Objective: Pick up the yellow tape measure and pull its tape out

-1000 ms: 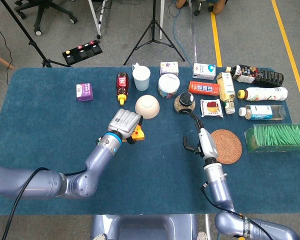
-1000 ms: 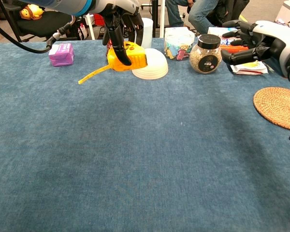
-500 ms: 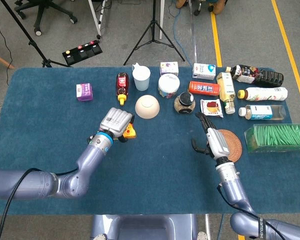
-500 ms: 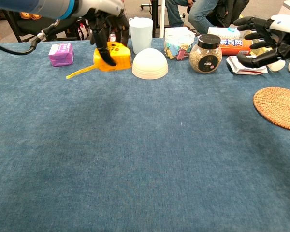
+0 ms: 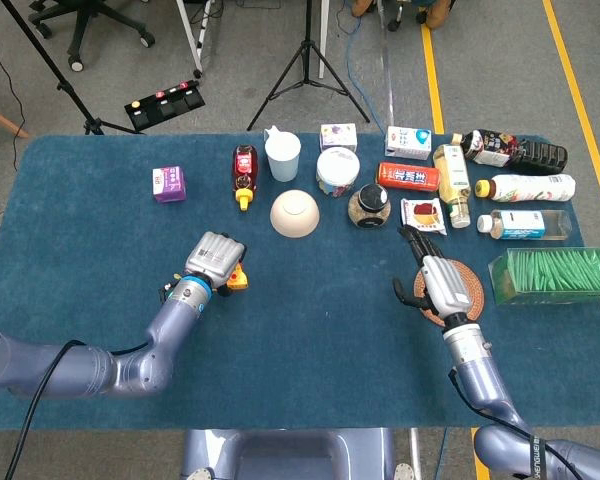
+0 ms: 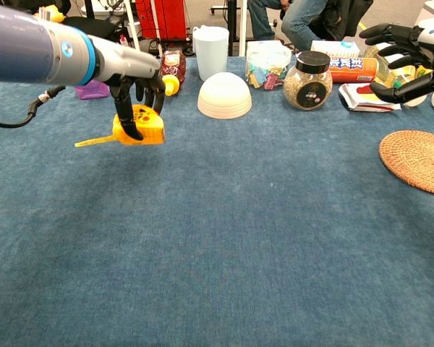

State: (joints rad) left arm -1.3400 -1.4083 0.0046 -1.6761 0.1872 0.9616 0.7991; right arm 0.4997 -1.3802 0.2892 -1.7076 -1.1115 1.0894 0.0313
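My left hand grips the yellow tape measure from above, left of the table's middle. A short length of yellow tape sticks out of the case toward the left. In the chest view the case sits low, at or just above the blue cloth; I cannot tell if it touches. My right hand hovers over the woven coaster on the right, its fingers spread and holding nothing.
A white upturned bowl, a red sauce bottle, a white cup and a purple box stand behind the left hand. A seed jar, cans, bottles and a green straw box fill the back right.
My left hand has carried the tape measure away from the bowl, leftward and nearer to me, and lower. My right hand has drawn back to the right, over the coaster.
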